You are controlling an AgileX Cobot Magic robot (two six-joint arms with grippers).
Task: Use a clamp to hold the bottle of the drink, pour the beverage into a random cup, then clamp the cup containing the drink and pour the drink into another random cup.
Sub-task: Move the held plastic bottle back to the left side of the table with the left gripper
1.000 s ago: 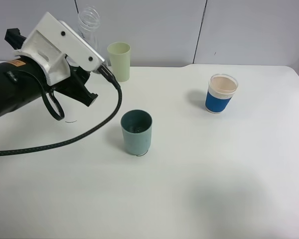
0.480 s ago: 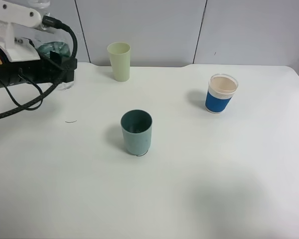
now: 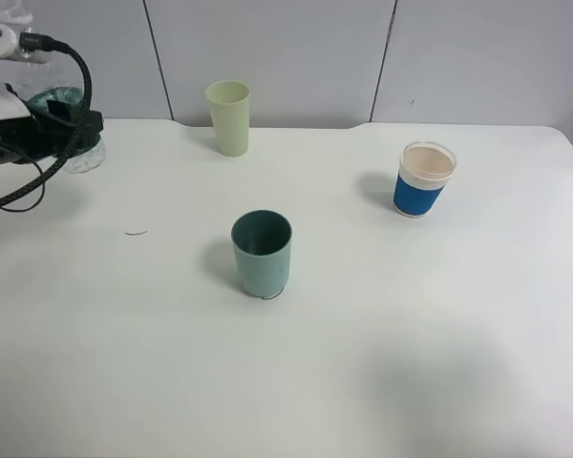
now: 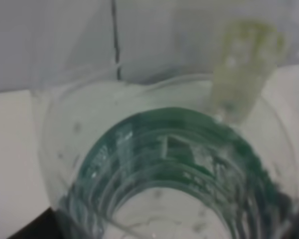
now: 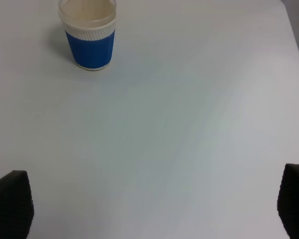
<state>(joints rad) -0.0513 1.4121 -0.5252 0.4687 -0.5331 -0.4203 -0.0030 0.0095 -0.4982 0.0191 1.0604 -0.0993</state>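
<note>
Step in hand: I judge this to be parking the bottle of the drink (image 3: pixel 84 156) at the far left back of the table (image 3: pixel 411 363), well apart from all three cups.
Doing it well: the bottle has no cap, so I keep it upright and get its base flat on the table before letting go. I then part the jaws only a little and back straight out without nudging it.
Left gripper (image 3: pixel 76 122): clamped on the bottle around its green label. My wrist view is filled by the bottle's clear wall and green band (image 4: pixel 174 164). I cannot tell whether the base touches the table.
Right gripper (image 5: pixel 152 201): jaws wide apart, holding nothing, hanging over bare table with the blue-sleeved white cup (image 5: pixel 88 34) well ahead of it.
Teal cup (image 3: pixel 262 254): upright near mid-table, untouched. Its inside is too dark to show any liquid.
Pale yellow-green cup (image 3: pixel 228 116): upright at the back edge.
Next target: the teal cup, then the blue-sleeved cup (image 3: pixel 425 179) on the right.
</note>
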